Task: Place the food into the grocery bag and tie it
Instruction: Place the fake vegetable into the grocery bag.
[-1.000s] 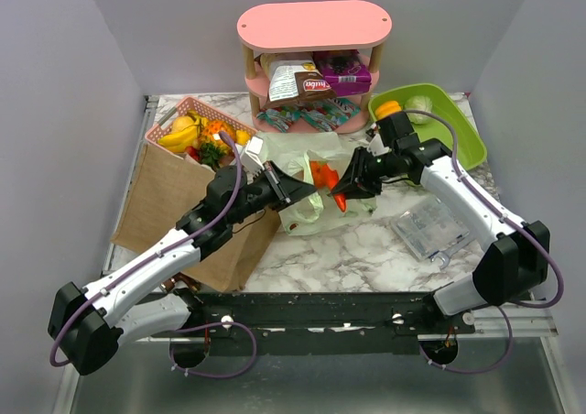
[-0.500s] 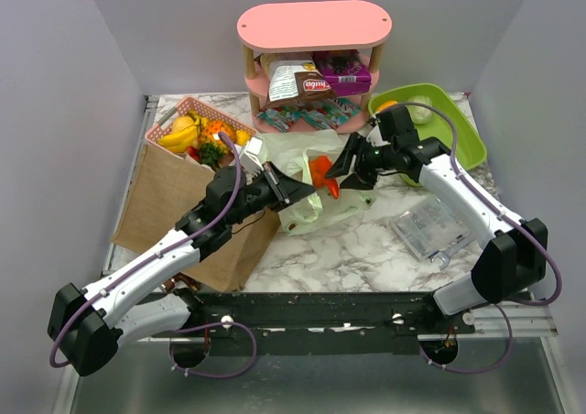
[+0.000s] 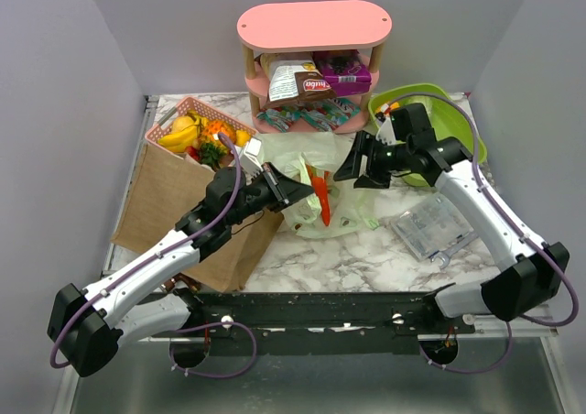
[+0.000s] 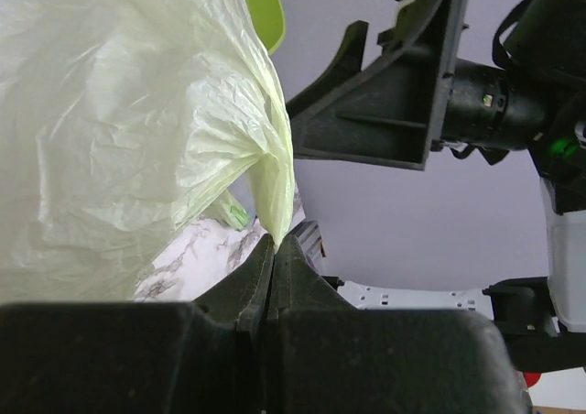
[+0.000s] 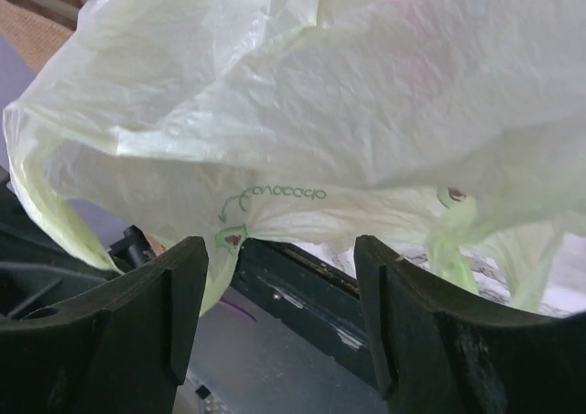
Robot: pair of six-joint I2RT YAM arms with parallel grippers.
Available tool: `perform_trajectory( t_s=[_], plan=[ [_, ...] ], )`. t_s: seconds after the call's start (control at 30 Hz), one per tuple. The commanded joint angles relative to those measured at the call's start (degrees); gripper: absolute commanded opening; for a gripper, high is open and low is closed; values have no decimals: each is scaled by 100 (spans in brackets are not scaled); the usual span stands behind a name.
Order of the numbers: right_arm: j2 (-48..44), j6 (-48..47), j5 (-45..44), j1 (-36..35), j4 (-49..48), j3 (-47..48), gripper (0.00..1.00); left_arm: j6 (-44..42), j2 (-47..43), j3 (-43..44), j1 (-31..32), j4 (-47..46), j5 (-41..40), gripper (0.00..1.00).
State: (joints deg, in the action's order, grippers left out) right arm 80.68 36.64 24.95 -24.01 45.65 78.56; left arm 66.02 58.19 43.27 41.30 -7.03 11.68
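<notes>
- At the middle of the worktop (image 3: 366, 249), the left jaws are pinched shut on the grocery bag (image 3: 348, 208) rim, seemingly to hold its mouth up and open.
- The right jaws hang spread and empty just beside it.
- A carrot (image 3: 320, 199) shows inside the bag.
- Crumpled film hides any other contents.

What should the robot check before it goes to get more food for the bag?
1. Left hand pinching the grocery bag: ok.
2. Right hand open and empty: ok.
3. Carrot inside the bag: ok.
4. Snack pack and purple box packed: not ok, both sit on the pink shelf.
5. Bag mouth open wide enough: cannot tell.
6. Bag tied: not ok.
</notes>
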Motion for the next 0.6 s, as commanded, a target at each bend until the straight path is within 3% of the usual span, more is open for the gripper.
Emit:
perform_trajectory(
  t_s=[0.0, 0.23, 0.57],
  plan=[
    [-431, -485, -589, -15, 786, 112, 72, -31, 1, 6, -26, -28, 59, 0],
    [-1120, -548, -1145, -17, 1011, -544, 71, -31, 25, 31, -33, -18, 45, 0],
    [-1059, -507, -1032, -16, 421, -1404, 69, -17, 8, -3, -31, 6, 89, 0]
  ],
)
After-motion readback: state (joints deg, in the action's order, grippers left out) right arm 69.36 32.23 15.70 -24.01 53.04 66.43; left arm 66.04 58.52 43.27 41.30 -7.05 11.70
